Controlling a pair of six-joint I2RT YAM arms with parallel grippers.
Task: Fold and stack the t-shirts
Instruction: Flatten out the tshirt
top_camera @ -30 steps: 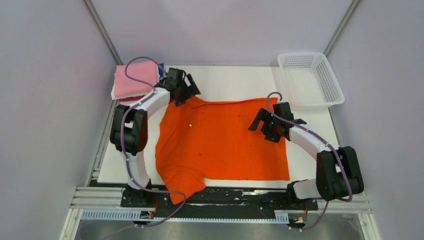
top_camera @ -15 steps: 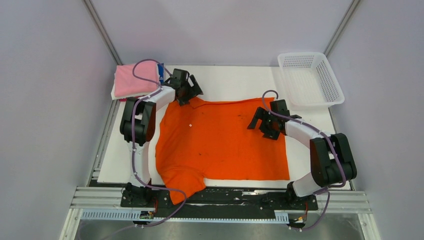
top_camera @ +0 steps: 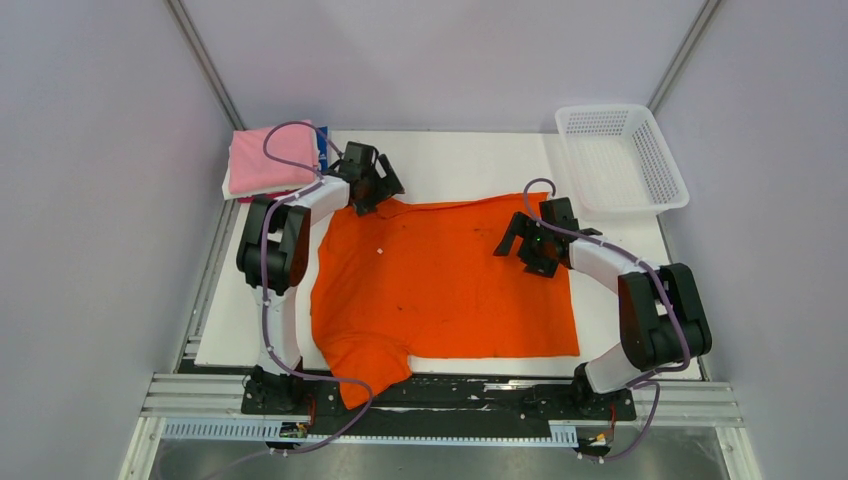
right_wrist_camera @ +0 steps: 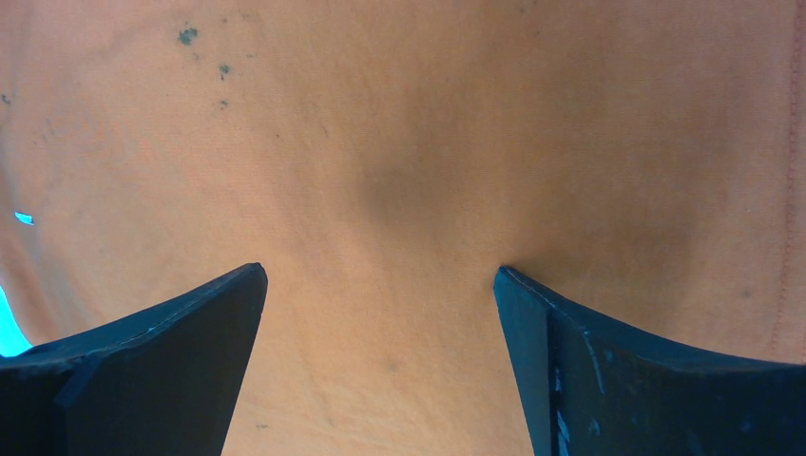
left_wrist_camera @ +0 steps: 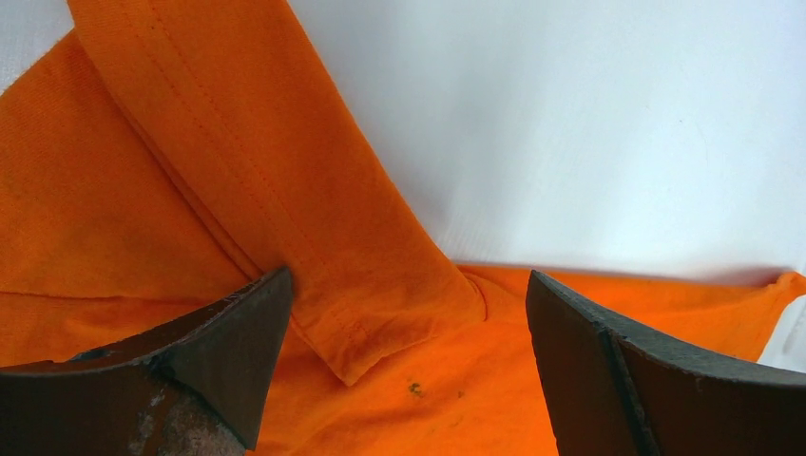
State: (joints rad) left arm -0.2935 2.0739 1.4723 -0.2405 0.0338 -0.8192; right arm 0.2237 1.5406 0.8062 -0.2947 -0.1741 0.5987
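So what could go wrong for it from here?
The left gripper, open over the doubled-over sleeve, might pinch extra layers and bunch the orange shirt. The near sleeve hangs past the table edge, so a fold could drag unevenly. The left arm sits close to the folded pink pile and might nudge it.

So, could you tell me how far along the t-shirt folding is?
Done: a folded stack topped by a pink t-shirt sits at the far-left corner. In hand: the orange t-shirt lies spread flat, the open left claw over its sleeve, the open right claw over its body, neither gripping. Left: folding and stacking it.
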